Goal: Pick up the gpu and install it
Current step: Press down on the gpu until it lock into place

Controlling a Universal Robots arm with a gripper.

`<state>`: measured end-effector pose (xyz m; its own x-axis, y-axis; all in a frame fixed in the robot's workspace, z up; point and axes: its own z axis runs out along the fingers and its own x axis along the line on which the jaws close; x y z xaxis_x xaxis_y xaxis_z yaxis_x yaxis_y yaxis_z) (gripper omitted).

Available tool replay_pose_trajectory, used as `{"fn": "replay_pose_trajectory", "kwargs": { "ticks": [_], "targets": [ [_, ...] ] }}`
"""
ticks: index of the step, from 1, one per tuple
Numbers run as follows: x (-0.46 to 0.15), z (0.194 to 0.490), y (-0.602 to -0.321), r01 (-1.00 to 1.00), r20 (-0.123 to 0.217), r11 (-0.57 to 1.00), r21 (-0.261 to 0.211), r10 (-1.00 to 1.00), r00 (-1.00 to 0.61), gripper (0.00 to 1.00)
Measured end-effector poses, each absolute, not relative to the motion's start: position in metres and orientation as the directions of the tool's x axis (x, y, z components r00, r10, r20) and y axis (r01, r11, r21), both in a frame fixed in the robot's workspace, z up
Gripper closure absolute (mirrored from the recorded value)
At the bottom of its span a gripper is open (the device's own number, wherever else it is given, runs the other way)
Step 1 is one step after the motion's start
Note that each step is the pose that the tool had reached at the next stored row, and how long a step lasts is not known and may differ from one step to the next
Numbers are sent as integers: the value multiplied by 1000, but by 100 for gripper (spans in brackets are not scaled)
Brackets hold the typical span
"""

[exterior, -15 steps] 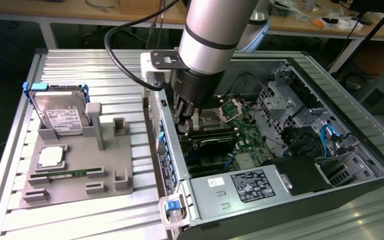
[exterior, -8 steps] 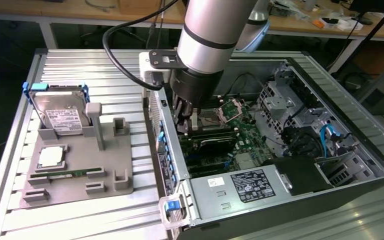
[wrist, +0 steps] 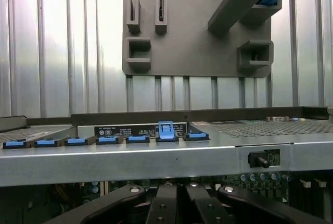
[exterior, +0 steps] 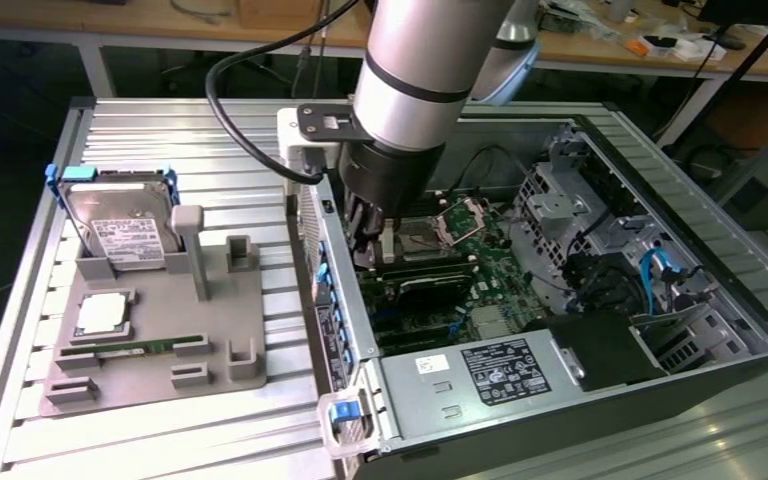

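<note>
Reaching down into an open computer case (exterior: 704, 260) on a ribbed metal worktop (exterior: 157, 130), a silver robot arm lowers its black tool (exterior: 373, 240) close to the case's rear wall. The tool's fingers are pressed together. In the wrist view the tool (wrist: 179, 208) sits just under the case edge, which has a row of blue slot clips, one of which (wrist: 165, 130) stands raised.

The gpu (exterior: 422, 272) is inside the case, directly beneath the tool tips and lying across the green motherboard (exterior: 498, 270). It is a thin, flat, dark card seen edge-on. The fingers do not pinch its top edge; whether they press on it cannot be told.

The likely risks are that the card is tilted or sits off its slot, so a downward push could jam it or strain the board. Its bracket end could also catch on the rear wall.

Beside the case, a grey holder (exterior: 157, 380) carries a hard drive (exterior: 124, 225) and a memory stick (exterior: 137, 347).
</note>
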<state>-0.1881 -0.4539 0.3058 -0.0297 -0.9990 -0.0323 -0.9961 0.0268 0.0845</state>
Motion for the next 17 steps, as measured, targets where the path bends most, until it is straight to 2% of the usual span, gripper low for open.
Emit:
{"fn": "replay_pose_trajectory", "kwargs": {
  "ticks": [17],
  "targets": [
    [-169, 310, -454, -996, -31, 27, 87, -999, -30, 89]
  ]
}}
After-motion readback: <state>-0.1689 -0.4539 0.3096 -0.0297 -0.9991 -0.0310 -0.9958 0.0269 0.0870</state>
